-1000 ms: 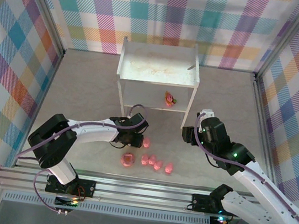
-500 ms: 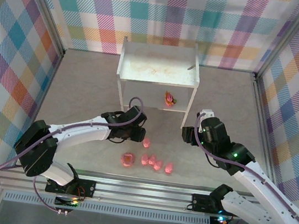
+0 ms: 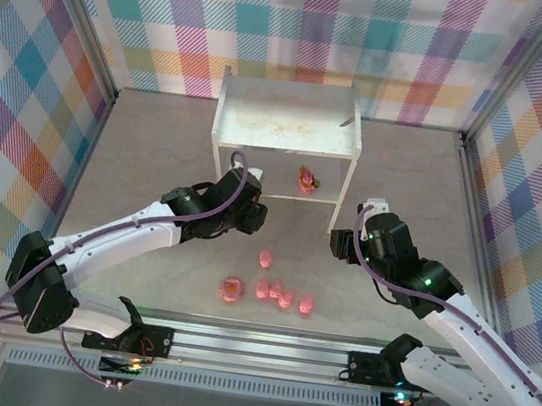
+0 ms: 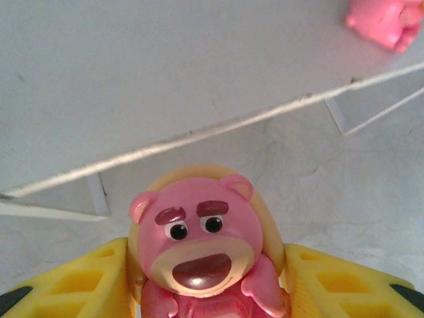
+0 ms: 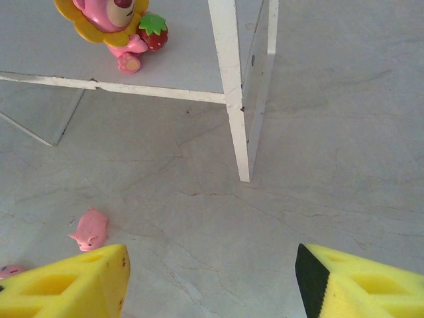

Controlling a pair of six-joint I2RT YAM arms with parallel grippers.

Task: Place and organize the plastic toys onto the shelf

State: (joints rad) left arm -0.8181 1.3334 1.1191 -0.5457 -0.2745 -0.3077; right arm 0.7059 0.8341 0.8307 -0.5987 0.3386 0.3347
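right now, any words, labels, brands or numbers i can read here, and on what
None: no readable text anywhere.
The pink bear figure in the left gripper has only a painted face.
The shelf, the figure with the strawberry on its lower tier and the pink pig bear no markings.

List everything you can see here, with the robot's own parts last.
shelf: one, white, two tiers, at the far middle of the table
table: one, grey, under everything
strawberry figure: one, pink with a yellow-orange mane and a red strawberry, on the lower tier of the shelf
pigs: five, pink, on the table in front of the shelf; four in a row, one apart and nearer the shelf
ring donut: one, pink, on the table just left of the row of pigs
bear figure: one, pink, clamped between the left fingers
arms: two, white and black, at the near edge
left fingers: yellow, closed on the bear figure, by the shelf
right fingers: yellow, open, holding nothing
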